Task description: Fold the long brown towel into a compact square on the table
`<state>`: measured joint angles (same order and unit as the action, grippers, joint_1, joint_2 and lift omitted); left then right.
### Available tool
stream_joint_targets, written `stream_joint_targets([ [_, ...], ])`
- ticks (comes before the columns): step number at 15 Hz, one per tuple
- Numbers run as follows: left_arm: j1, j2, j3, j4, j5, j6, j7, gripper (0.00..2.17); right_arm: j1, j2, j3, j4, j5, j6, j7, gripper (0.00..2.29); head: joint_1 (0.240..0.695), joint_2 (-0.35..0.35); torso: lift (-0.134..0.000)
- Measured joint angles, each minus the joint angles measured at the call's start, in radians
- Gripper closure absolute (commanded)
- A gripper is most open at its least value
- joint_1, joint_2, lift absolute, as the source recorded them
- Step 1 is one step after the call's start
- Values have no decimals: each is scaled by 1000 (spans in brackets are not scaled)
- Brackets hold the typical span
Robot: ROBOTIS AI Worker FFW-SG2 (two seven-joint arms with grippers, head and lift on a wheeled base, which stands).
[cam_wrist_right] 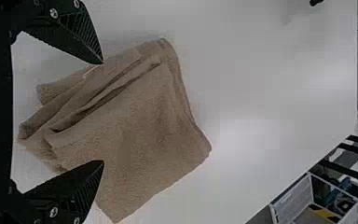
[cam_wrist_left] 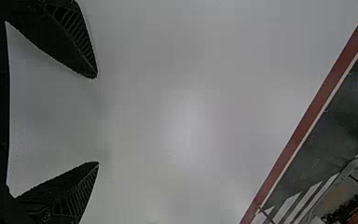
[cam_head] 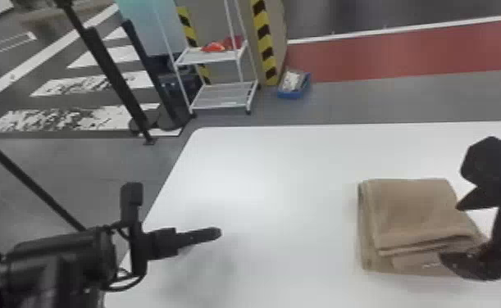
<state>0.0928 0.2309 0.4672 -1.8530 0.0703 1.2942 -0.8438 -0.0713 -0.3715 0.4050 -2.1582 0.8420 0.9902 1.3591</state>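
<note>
Left pincer (cam_head: 217,234), wide open and empty, over the white table (cam_head: 286,164). Well to its right, right pincer (cam_head: 450,232), also spread wide, gripping nothing. Under its fingertips and extending leftward, brown towel (cam_head: 417,209), folded into a thick, uneven stack. Beyond both pincers, white rack (cam_head: 224,105) and blue bin (cam_head: 294,95).

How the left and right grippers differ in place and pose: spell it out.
The left gripper is over the table, well away from the towel; the right gripper is right at the towel's edge.
In the head view, the left gripper points rightward, its fingers lined up like one bar, while the right gripper points leftward, showing two spread fingers.
Both are black and open.
</note>
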Motion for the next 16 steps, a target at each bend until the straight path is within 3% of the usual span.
stream_joint_targets([
  [4, 9, -61, 17, -51, 0, 0, 28, 90, -99, -128, 104, 56, -32, -1, 0, 151, 695, 245, -124],
  [9, 36, -107, 37, -125, -1, 11, 46, 90, -271, -200, 288, 122, -72, 5, 0, 157, 695, 243, -124],
  [16, 61, -136, 38, -214, -12, 65, 49, 90, -351, -283, 409, 119, -121, 18, 0, 178, 695, 223, -124],
])
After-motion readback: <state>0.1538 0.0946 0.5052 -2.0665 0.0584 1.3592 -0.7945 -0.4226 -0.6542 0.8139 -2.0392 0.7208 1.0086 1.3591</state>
